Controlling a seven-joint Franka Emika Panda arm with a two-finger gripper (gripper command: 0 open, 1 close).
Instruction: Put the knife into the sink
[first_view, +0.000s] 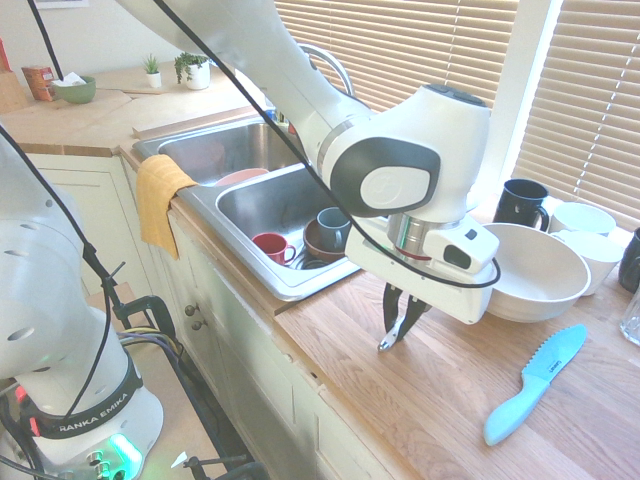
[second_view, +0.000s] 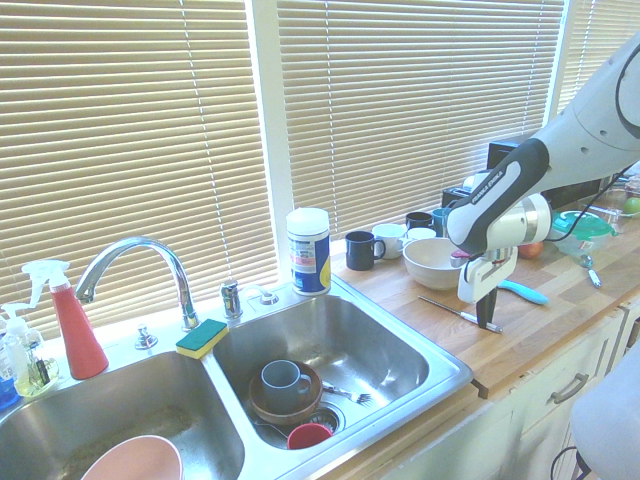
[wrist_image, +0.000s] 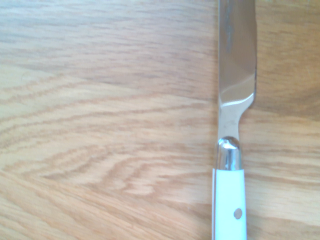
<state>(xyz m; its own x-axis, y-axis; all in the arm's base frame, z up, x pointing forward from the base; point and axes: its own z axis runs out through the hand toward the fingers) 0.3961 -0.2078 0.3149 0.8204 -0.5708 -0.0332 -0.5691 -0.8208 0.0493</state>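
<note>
The knife (wrist_image: 235, 125) lies flat on the wooden counter, right of the sink, with its silver blade (second_view: 447, 309) running alongside the basin. Its white handle shows close up in the wrist view. My gripper (first_view: 397, 335) stands straight down on the counter, fingers closed together over the handle end, also seen as the gripper (second_view: 488, 322) from the other side. The sink (first_view: 262, 205) is the nearer steel basin (second_view: 375, 345), a short way from the blade tip, just beyond the counter's edge.
A turquoise serrated knife (first_view: 533, 385) lies behind the gripper. A big white bowl (first_view: 535, 270) and dark mugs stand by the window. The basin holds a red cup (first_view: 272, 246) and a grey cup in a brown bowl (second_view: 285, 385). A yellow cloth (first_view: 160, 200) hangs over the sink's front.
</note>
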